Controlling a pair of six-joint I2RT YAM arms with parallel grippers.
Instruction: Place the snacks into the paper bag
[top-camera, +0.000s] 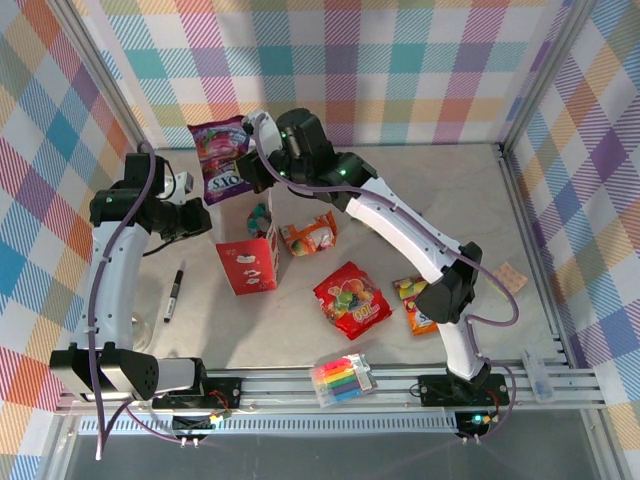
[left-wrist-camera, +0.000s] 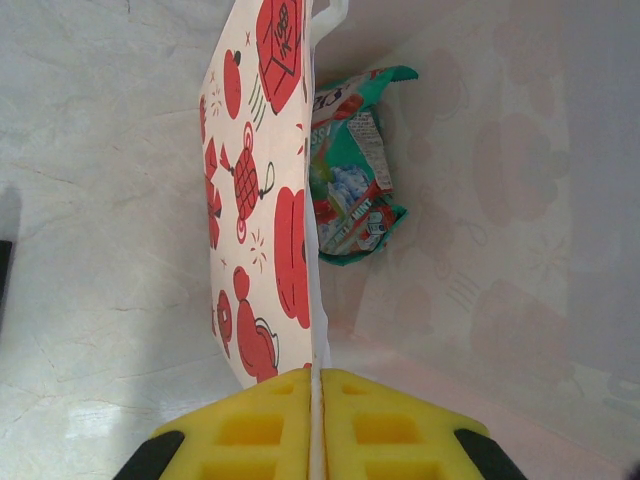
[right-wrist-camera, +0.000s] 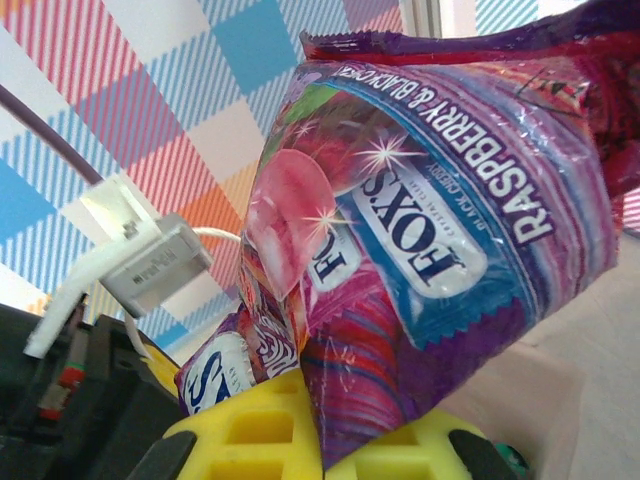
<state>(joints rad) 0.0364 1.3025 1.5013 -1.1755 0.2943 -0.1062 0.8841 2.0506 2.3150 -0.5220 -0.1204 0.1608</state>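
The right gripper (right-wrist-camera: 320, 425) is shut on the purple pouch (right-wrist-camera: 420, 230). The left gripper (left-wrist-camera: 318, 400) pinches a wall of the paper bag (left-wrist-camera: 260, 200). The pouch is being carried and next must come over the bag's mouth. The left wrist view shows a teal pouch (left-wrist-camera: 350, 170) inside. From the top view, the purple pouch hangs probably just behind the bag.

Five pouches (top-camera: 352, 300), one bag (top-camera: 247, 268), one pen (top-camera: 173, 293), one marker pack (top-camera: 343, 380).

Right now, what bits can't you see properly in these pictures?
- Top view: teal pouch, mostly hidden by the walls of the paper bag.
- Top view: far-right orange pouch, partly covered by the elbow of the right arm.
- Right wrist view: purple pouch, cut off by the top and right edges.
- Top view: black pen, lettering too small to read.
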